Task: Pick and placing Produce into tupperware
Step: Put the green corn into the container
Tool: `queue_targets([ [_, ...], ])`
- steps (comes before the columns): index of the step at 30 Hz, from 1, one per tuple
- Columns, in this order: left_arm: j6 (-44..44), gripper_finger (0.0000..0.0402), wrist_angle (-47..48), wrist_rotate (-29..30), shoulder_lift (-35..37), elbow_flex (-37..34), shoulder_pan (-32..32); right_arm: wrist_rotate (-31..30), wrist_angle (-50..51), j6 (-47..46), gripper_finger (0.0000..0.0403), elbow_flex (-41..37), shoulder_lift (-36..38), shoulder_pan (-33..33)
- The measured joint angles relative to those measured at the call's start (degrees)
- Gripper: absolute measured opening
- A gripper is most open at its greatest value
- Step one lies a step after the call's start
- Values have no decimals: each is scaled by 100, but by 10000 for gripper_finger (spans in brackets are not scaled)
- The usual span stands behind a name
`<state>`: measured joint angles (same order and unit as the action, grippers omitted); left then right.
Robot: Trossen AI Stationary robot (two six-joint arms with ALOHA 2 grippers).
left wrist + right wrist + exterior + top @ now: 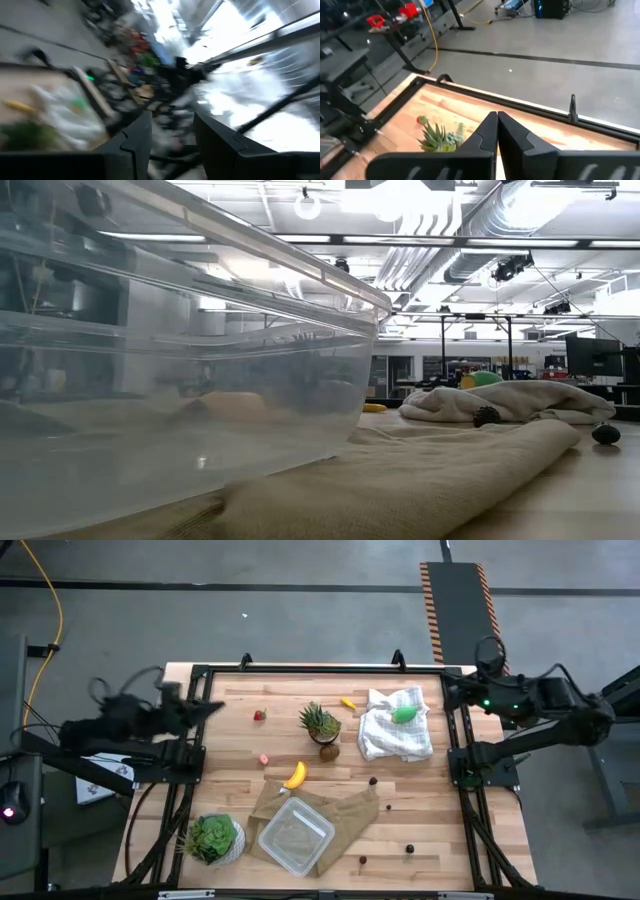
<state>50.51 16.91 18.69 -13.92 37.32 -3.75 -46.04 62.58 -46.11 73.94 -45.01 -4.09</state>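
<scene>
From above, your clear tupperware [295, 835] sits at about 6 o'clock on the wooden table [230, 740], resting on a flat brown cloth, and it looks empty (so nothing appears packed yet). The banana [295, 775] lies just beyond the brown cloth, the strawberry [260, 715] toward 11 o'clock, a green oval [404, 715] on the white cloth [395, 735] at 2 o'clock, a yellow-orange piece [348, 702] near 12. The left gripper [212, 708] hangs at the 10 o'clock edge; the right gripper [452, 692] at 2 o'clock.

At table height, the box wall fills your foreground, the brown and white cloths behind it, under a ceiling with ducts and lights.

Your left wrist view is smeared, yet the fingers stand parted with nothing between.

Your right wrist view shows its fingers pressed together, empty, to the right of the spiky plant [437, 136]; grey floor beyond.
</scene>
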Motion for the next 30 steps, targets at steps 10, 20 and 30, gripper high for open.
queue_targets([
  [10,-1348,133,3150,839,-921,2478,0,1127,-117,866,2,371,-375,1333],
  [20,-1939,133,3115,990,-1460,2450,0,3391,-716,2242,2,378,-1222,3581],
  [30,-2016,133,2488,1140,-1465,2387,0,4359,-1238,2806,2,377,-1963,4460],
])
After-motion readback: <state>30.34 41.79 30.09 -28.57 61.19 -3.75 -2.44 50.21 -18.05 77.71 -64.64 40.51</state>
